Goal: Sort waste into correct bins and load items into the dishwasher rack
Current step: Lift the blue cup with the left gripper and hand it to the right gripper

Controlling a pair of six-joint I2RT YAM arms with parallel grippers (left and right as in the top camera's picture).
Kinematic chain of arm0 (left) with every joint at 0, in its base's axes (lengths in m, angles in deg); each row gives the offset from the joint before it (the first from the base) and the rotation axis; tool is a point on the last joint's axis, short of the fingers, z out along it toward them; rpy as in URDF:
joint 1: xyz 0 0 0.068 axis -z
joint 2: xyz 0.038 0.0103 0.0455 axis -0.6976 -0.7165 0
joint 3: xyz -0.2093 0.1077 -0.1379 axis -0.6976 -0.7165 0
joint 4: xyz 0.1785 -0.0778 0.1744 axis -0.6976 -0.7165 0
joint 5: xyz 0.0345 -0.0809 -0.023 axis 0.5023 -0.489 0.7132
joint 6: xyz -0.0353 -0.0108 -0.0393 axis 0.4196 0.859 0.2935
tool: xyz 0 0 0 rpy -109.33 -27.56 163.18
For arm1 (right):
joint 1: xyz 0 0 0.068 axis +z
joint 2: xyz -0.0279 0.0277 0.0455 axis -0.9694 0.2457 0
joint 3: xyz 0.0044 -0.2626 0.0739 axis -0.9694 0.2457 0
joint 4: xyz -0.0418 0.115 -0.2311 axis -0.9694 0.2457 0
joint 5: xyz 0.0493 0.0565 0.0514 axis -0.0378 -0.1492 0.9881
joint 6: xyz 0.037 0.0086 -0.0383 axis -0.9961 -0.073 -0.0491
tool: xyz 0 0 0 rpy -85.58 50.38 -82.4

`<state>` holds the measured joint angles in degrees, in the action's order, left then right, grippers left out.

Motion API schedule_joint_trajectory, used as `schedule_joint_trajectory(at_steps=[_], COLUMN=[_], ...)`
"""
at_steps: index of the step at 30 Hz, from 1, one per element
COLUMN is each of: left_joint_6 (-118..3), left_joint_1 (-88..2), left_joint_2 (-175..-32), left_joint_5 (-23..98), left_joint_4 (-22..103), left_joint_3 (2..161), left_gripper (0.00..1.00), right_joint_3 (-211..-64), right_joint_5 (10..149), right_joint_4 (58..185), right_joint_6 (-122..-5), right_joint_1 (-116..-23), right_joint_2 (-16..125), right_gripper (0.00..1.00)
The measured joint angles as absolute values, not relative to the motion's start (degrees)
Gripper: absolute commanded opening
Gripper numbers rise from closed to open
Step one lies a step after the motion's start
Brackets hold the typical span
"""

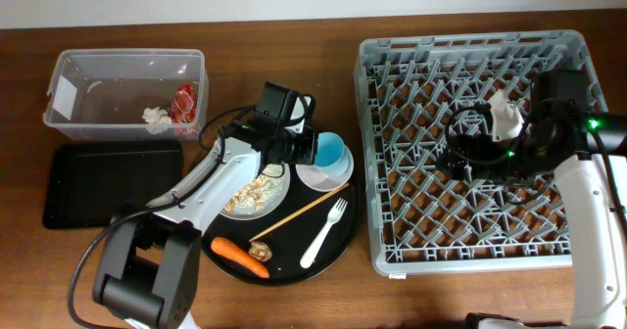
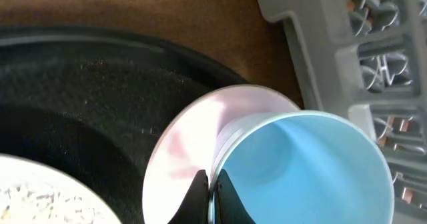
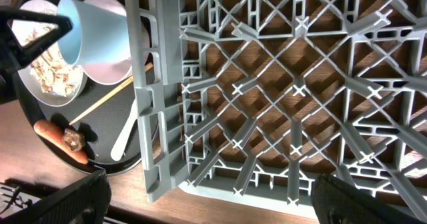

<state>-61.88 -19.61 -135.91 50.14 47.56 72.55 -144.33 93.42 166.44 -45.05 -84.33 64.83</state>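
Observation:
My left gripper (image 1: 312, 151) (image 2: 211, 191) is shut on the rim of the light-blue cup (image 1: 334, 154) (image 2: 307, 164), which is tilted over the small white saucer (image 1: 328, 177) (image 2: 187, 144). The white plate (image 1: 235, 208) holds rice and brownish scraps (image 1: 258, 187). The carrot (image 1: 239, 256), chopstick (image 1: 299, 211) and white fork (image 1: 325, 233) lie on the round black tray. The tissue (image 1: 155, 117) and red wrapper (image 1: 185, 104) lie in the clear tub (image 1: 118, 65). My right gripper (image 1: 460, 158) (image 3: 210, 197) is open and empty over the grey rack (image 1: 470, 221) (image 3: 267, 84), near the white cup (image 1: 505, 114).
The shallow black rectangular tray (image 1: 113, 184) lies in front of the tub. The round black tray (image 1: 289, 270) sits just left of the rack's left wall. A small brown scrap (image 1: 261, 248) lies beside the carrot. The table's front edge is near.

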Motion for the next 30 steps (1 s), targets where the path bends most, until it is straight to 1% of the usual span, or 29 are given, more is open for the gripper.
schedule_joint_trajectory(at_steps=[2, 4, 5, 7, 8, 9, 11, 14, 15, 17, 20, 22, 24, 27, 30], left_joint_6=[-61.66, -61.64, -61.49, -61.44, -61.22, -61.05, -60.63, -60.63, -60.61, -60.59, -60.61, -60.61, -60.59, -60.59, -60.2], left_joint_1=[-21.41, -25.89, -29.23, -33.43, -35.72, -36.73, -37.03, -36.46, -36.38, -36.33, -36.31, -36.31, -36.31, -36.31, -36.09], left_joint_2=[-134.97, -130.3, -126.14, -122.23, -121.42, -121.68, -121.99, -121.99, -121.99, -121.99, -121.99, -121.99, -121.99, -121.99, -121.99], left_joint_5=[50.12, 48.72, 44.1, 33.22, 24.02, 16.78, 3.95, -10.04, -12.37, -15.48, -16.68, -16.64, -16.61, -17.2, -17.73], left_joint_4=[42.38, 37.33, 37.44, 39.45, 40.74, 41.75, 45.46, 49.18, 49.53, 49.59, 49.72, 49.72, 49.72, 49.7, 49.7], left_joint_3=[72.98, 74.18, 75.08, 76.26, 76.63, 76.61, 76.52, 76.52, 76.52, 76.52, 76.52, 76.52, 76.52, 76.52, 76.52], left_gripper=[0.01, 0.0, 0.0, 0.01, 0.0, 0.01, 0.01, 0.0, 0.0, 0.0, 0.01, 0.01, 0.01, 0.01, 0.0], right_joint_3=[-144.33, -144.31, -144.31, -144.31, -144.29, -144.2, -144.2, -144.2, -144.2, -144.16, -144.16, -144.16, -144.16, -144.16, -144.16], right_joint_5=[93.42, 93.42, 93.45, 94.25, 98.04, 107.61, 118.3, 132.31, 136.79, 146.69, 154.41, 156.46, 156.92, 156.57, 155.17], right_joint_4=[166.44, 166.22, 165.26, 161.48, 158.66, 156.0, 154.71, 153.66, 153.61, 151.73, 148.41, 148.21, 148.19, 147.03, 146.77], right_joint_6=[-44.92, -44.9, -44.9, -44.92, -43.74, -39.57, -35.63, -30.74, -28.86, -24.99, -23.22, -22.61, -22.3, -22.21, -22.26], right_joint_1=[-84.33, -84.36, -84.36, -84.36, -84.36, -84.31, -84.27, -82.94, -81.52, -77.47, -72.44, -69.67, -67.68, -66.15, -64.75], right_joint_2=[64.83, 64.8, 64.8, 64.8, 64.85, 65.22, 66.29, 69.7, 70.88, 71.97, 72.0, 72.0, 72.0, 72.0, 72.1], right_gripper=[0.99, 0.99, 0.99, 0.99, 0.99, 0.99, 0.99, 0.99, 0.99, 0.99, 0.99, 1.0, 0.96, 0.87, 0.86])
